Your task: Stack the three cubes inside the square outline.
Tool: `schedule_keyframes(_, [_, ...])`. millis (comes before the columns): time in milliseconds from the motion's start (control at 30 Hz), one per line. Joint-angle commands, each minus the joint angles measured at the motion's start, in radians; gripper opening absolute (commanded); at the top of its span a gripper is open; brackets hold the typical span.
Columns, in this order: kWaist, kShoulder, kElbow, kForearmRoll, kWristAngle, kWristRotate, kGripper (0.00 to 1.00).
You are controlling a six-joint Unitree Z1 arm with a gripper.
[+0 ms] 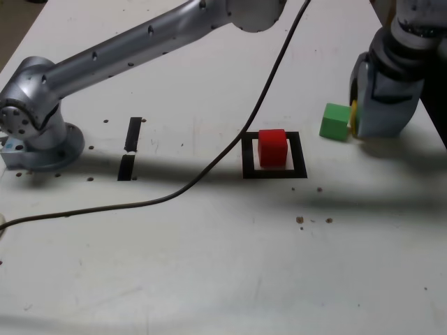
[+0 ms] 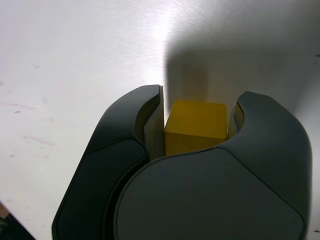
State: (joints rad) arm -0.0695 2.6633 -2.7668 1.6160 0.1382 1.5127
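Counter w/ three cubes & robot arm. The end effector is gripping the yellow cube, held btwn. its two fingers, as the wrist view shows; in the exterior view only a thin yellow edge is visible beside the gray housing. A dark shadow lies on the counter around the end effector, toward the exterior view's right. The green cube sits just left of the yellow one in the exterior view; whether the two touch can't be told.

The red cube rests inside the square outline, i.e. the black tape frame w/ white centre, left of & slightly nearer than the green cube. No. of cubes in the outline: one.

Farther left, two short black tape strips lie end to end, one far, one near. The arm extends from its base at the exterior view's left across the far part of the scene. A dark cable curves from the far side to the near left, passing by the outline's left far corner.
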Motion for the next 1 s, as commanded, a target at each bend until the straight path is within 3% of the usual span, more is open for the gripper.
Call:
schedule_keyframes(0, [-0.008, -0.029, -0.024, 0.022, 0.012, -0.008, 0.19])
schedule_keyframes(367, [-0.028, -0.190, 0.051, 0.022, 0.049, -0.098, 0.19])
schedule_keyframes(567, [-0.073, -0.285, 0.193, 0.022, 0.195, -0.309, 0.19])
schedule_keyframes(633, [-0.084, -0.320, 0.253, 0.022, 0.222, -0.381, 0.19])
schedule_keyframes(800, [-0.089, -0.440, 0.439, 0.022, 0.204, -0.557, 0.19])
schedule_keyframes(967, [-0.088, -0.592, 0.646, 0.020, 0.126, -0.761, 0.19])
